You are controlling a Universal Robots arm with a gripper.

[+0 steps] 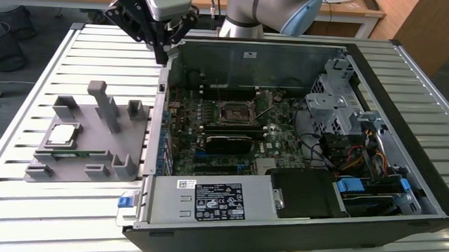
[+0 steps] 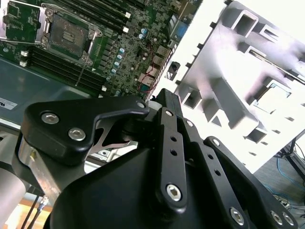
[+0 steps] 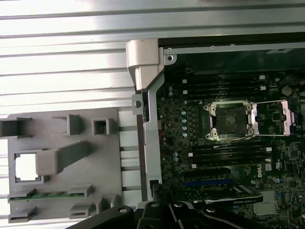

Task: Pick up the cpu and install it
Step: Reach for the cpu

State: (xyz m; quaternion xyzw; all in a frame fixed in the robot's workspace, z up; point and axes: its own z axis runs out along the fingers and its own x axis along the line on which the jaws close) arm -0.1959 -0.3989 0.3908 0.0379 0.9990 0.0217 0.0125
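Exterior view: gripper [image 1: 165, 56] hovers empty over case [image 1: 280, 243] corner.
Jaws closed; cpu [image 1: 62, 133] lies at seven o'clock, in grey tray [image 1: 66, 176].

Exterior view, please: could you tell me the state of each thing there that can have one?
Shiny silver square cpu: lying flat in the grey plastic tray, not picked up.
Black square socket: open, empty.
Green memory stick: lying in the tray.
Black computer case: open, on its side.
Gripper: above the case's edge, apart from the cpu.
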